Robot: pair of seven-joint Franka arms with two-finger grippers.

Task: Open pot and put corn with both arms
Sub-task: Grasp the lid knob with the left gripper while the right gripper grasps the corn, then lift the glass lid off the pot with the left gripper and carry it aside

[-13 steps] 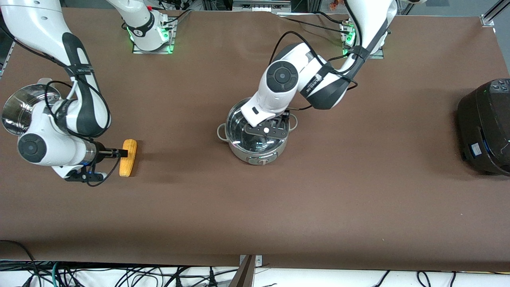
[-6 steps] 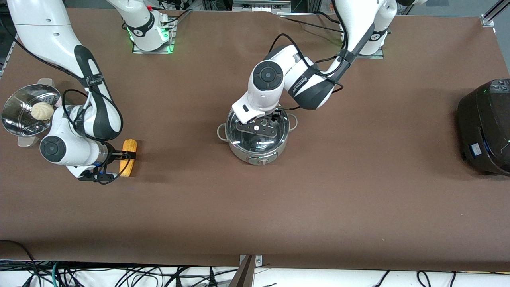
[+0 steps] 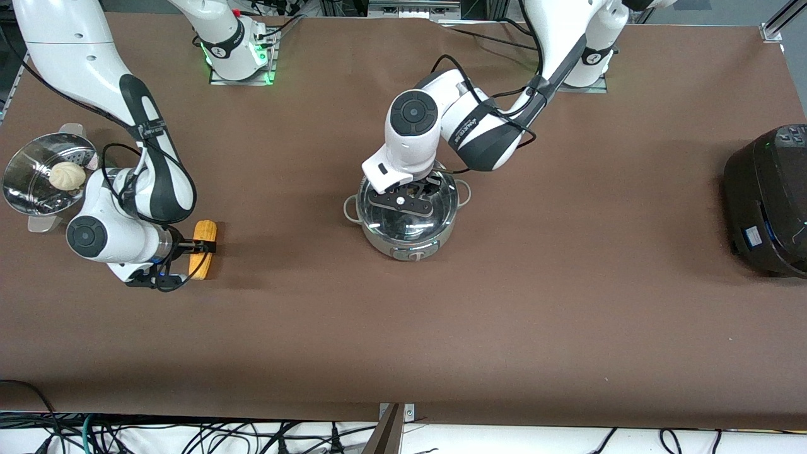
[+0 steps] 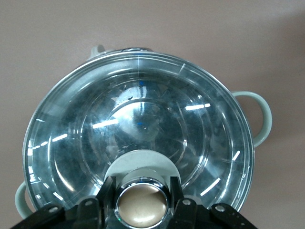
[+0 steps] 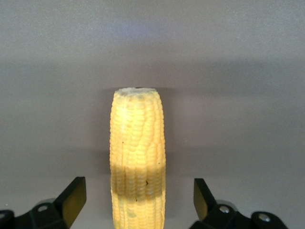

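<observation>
The steel pot [image 3: 406,217] stands mid-table with its glass lid [image 4: 138,119] on. My left gripper [image 3: 408,200] is over the lid, and in the left wrist view [image 4: 142,191] its fingers press both sides of the lid's knob [image 4: 142,206]. The yellow corn [image 3: 203,249] lies on the table toward the right arm's end. My right gripper [image 3: 200,246] is open and low around the cob. In the right wrist view [image 5: 138,191] the corn [image 5: 138,152] lies between the fingers [image 5: 74,198] with a gap on each side.
A steel steamer basket [image 3: 25,189] holding a white bun [image 3: 67,174] stands at the right arm's end of the table. A large black cooker [image 3: 769,202] stands at the left arm's end. Bare brown table lies nearer the front camera.
My left gripper has shifted across the lid and settled on its knob. My right arm has come down so its fingers straddle the corn, uncovering more of the steamer basket. The corn and pot have not moved.
</observation>
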